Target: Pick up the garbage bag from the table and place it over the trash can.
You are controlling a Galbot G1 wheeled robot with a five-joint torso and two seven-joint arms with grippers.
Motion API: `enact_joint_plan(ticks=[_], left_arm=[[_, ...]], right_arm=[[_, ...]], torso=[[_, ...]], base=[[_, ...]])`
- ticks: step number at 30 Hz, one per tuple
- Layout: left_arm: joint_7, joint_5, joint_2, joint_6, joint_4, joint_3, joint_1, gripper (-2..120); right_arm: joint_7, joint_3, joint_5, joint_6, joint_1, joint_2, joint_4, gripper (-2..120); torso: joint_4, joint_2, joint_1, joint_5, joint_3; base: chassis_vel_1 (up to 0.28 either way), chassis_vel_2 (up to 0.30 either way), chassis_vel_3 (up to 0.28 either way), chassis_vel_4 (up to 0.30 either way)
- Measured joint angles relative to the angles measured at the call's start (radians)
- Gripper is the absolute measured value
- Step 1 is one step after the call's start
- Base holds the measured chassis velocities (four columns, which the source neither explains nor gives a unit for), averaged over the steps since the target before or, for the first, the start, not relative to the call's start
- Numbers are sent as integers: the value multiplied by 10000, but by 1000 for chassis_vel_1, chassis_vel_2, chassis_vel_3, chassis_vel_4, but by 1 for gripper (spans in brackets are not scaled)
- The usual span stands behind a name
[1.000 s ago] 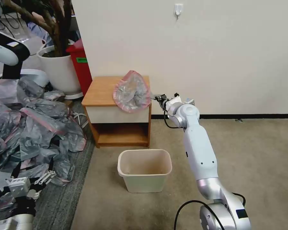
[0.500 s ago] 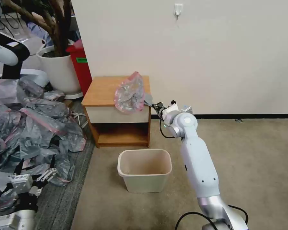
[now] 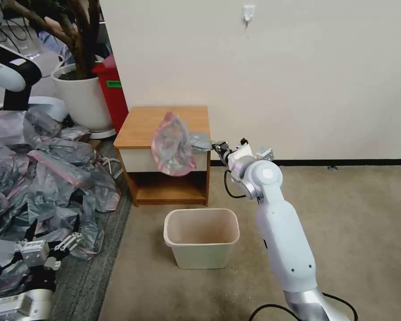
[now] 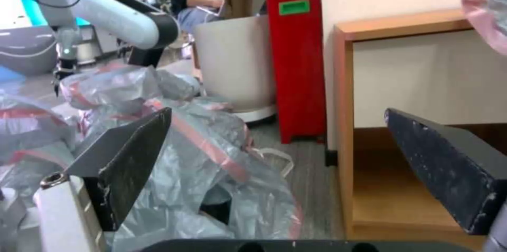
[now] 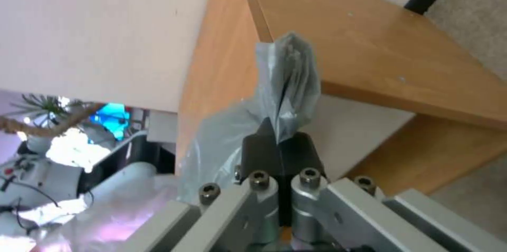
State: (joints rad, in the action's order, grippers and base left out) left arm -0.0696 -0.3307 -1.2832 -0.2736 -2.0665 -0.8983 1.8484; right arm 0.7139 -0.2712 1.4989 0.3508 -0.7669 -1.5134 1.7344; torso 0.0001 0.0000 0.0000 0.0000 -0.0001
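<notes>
Wooden table point(image 3: 142, 122); right hand point(image 3: 214, 146) pinches garbage bag point(image 3: 171, 145); no legible writing.

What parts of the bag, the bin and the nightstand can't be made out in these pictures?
- Garbage bag: head view, its far side is hidden from sight. In the right wrist view, the right gripper covers the pinched part.
- Trash can: head view, its near wall hides the bottom.
- Table: head view, the hanging bag covers part of the drawer front.

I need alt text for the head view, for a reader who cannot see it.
The right tool grips the garbage bag, which hangs in front of the table. The trash can stands empty on the carpet below.
</notes>
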Motion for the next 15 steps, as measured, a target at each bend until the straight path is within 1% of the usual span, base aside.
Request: enact_joint_plan(ticks=[3, 4, 6, 8, 12, 15], left_arm=[[-1, 0, -14, 8, 38, 47, -97, 100], [-1, 0, -14, 8, 38, 47, -97, 100], [-2, 1, -62, 21, 73, 94, -169, 100], [-2, 5, -78, 22, 93, 115, -207, 100], [-2, 62, -163, 25, 224, 302, -379, 100], [-2, 92, -193, 25, 256, 357, -418, 100]], right_arm=[[284, 404, 3, -6, -751, 302, 872, 0], [284, 404, 3, -6, -751, 302, 872, 0], [541, 704, -22, 17, -1684, 449, 1727, 0], [601, 812, -52, 33, -1984, 472, 1957, 0], [683, 1491, -634, 74, -3472, 452, 3063, 0], [688, 1636, -786, 74, -3698, 378, 3252, 0]], torso=[[0, -1, 0, 0, 0], [0, -1, 0, 0, 0], [-3, 0, -1, 0, 0], [-2, 0, 0, -1, 0], [-2, 0, 0, 0, 0], [-2, 0, 0, 0, 0]], base=[[0, 0, 0, 0], [0, 0, 0, 0], [0, 0, 0, 0], [0, 0, 0, 0], [0, 0, 0, 0], [0, 0, 0, 0]])
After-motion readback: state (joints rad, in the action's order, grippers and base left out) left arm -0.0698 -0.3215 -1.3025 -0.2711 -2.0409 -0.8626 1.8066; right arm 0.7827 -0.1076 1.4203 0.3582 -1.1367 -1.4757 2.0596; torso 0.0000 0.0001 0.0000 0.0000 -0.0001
